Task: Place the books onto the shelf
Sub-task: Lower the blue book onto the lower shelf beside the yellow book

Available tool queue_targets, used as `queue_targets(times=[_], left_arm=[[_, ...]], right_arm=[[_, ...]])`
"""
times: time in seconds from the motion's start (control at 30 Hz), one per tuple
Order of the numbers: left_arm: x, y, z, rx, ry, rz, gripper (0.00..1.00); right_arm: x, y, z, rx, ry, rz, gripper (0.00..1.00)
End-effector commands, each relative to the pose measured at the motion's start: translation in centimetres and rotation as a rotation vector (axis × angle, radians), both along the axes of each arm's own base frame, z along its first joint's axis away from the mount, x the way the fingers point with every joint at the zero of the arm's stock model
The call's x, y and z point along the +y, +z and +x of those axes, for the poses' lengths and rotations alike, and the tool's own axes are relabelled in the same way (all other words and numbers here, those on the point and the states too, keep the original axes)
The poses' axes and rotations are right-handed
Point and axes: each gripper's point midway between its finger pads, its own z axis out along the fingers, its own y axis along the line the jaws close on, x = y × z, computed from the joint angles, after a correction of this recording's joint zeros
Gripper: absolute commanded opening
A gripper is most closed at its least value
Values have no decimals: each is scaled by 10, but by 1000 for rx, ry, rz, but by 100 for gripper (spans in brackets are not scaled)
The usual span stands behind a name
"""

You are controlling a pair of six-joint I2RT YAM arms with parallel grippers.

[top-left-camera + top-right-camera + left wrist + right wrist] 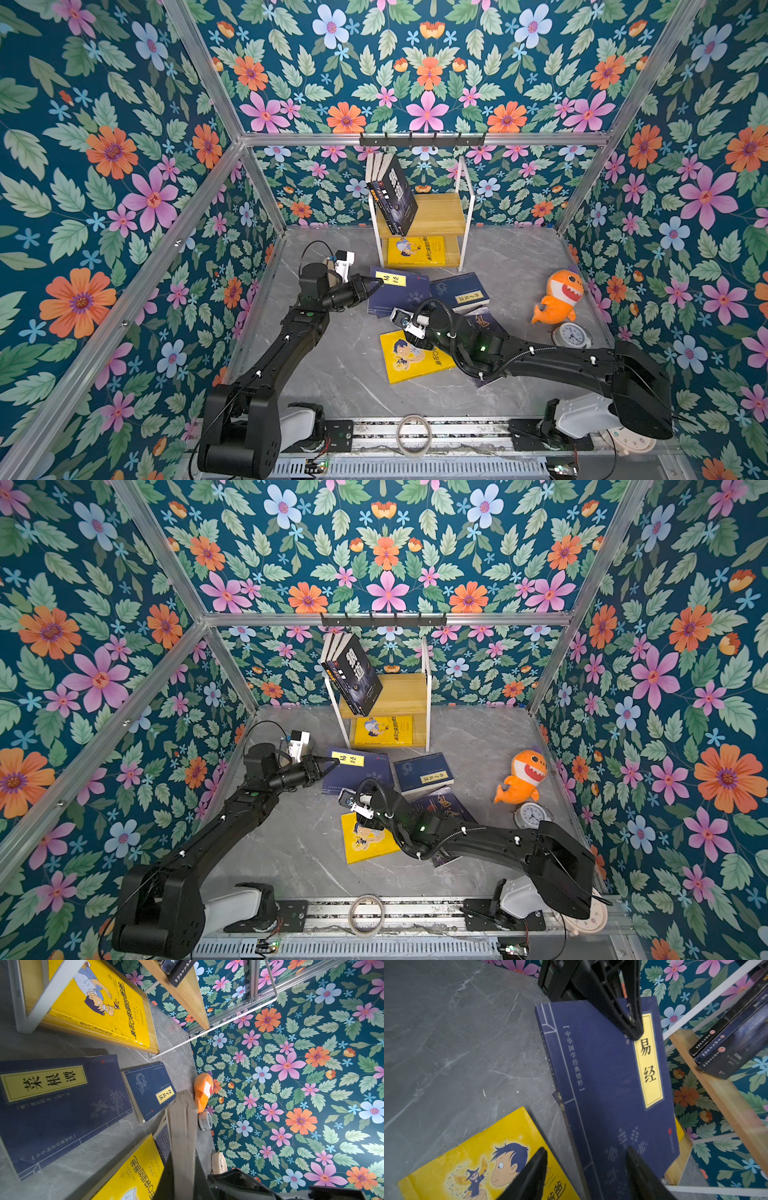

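The left gripper (pixel 376 283) is clamped tight on the edge of a navy book (pixel 401 293) whose yellow label reads 易经. It holds the book tilted up off the desk (pixel 332 374), at 6 o'clock of the shelf (pixel 440 212), which stands at the desk's 12 o'clock edge. Under it lies the 菜根谭 volume (pixel 52 1109), with 孙子兵法 (pixel 459 291) at its 3 o'clock. The right gripper (pixel 585 1150) hovers with jaws apart, gripping nothing, above a yellow 装在口袋里的爸爸 (pixel 411 361). A matching yellow copy (pixel 415 249) lies on the shelf's lower board, and dark books (pixel 395 195) lean on the upper one.

Grey marble tabletop (pixel 332 374) with shelf (pixel 440 216), loose books (pixel 397 368), plush shark (pixel 559 297), clock (pixel 573 336).
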Motion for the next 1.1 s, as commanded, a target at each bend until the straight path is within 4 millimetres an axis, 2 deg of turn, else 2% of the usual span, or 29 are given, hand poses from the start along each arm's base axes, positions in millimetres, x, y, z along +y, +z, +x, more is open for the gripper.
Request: queue_targets(times=[0.0,0.13,0.17,0.23,0.27,0.33,0.4,0.5,0.6,0.77,0.87,0.97,1.07], left_arm=[[0,13,3,-30,10,-32,0],[2,13,3,-43,25,-24,0],[2,14,3,-45,24,-23,0],[3,13,3,-37,29,-24,0],[3,12,3,-35,31,-22,0],[5,11,3,-50,41,-10,0],[10,9,6,-67,57,21,16],[26,5,17,-75,125,75,34],[45,6,23,-123,191,139,44],[83,5,33,-130,324,219,53],[94,7,35,-179,346,311,64],[104,5,36,-202,358,392,87],[118,4,39,-231,402,498,99]], right_arm=[[6,17,17,-89,-48,6,57],[8,18,31,-161,-95,-24,40],[8,19,36,-182,-115,-35,32],[6,21,40,-193,-138,-63,8],[4,22,40,-196,-140,-71,0],[1,22,38,-211,-133,-72,0],[-4,22,38,-223,-134,-91,0],[-12,19,33,-190,-121,-156,0],[-22,14,34,-192,-115,-198,0],[-36,13,38,-155,-109,-249,0],[-45,13,49,-146,-116,-278,0],[-54,14,64,-146,-153,-333,0],[-61,14,79,-177,-177,-372,0]])
